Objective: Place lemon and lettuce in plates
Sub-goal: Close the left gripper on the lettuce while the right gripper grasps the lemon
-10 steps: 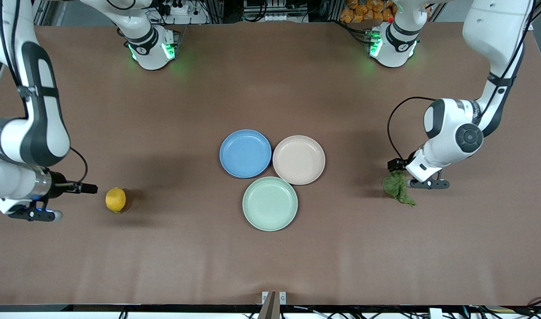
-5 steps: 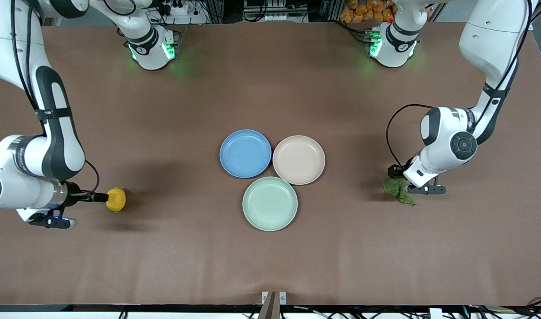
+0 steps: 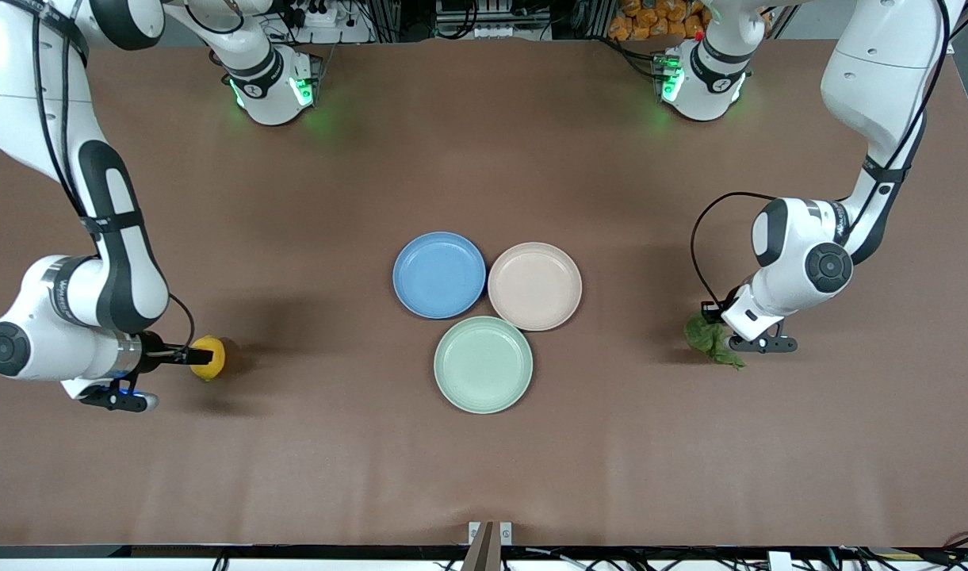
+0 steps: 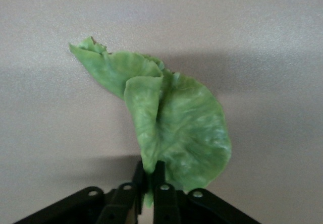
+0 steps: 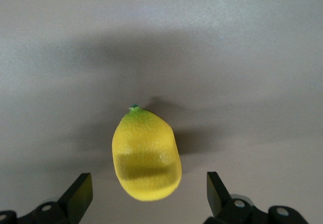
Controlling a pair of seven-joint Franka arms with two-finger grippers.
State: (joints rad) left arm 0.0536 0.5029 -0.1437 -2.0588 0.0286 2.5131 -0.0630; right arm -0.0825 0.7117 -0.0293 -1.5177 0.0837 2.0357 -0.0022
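The yellow lemon lies on the table toward the right arm's end. My right gripper is open with its fingers still above the lemon, not touching it. The green lettuce lies toward the left arm's end. My left gripper is shut on the edge of the lettuce, which still rests on the table. The blue plate and the beige-pink plate sit side by side mid-table, both empty.
A pale mint-green plate, empty, sits nearer the front camera, touching the other two plates. The brown table is bare elsewhere. The arm bases stand along the table's top edge.
My right gripper has moved in toward the lemon until its fingers are just above it. My left gripper has settled lower onto the lettuce and shut on its edge.
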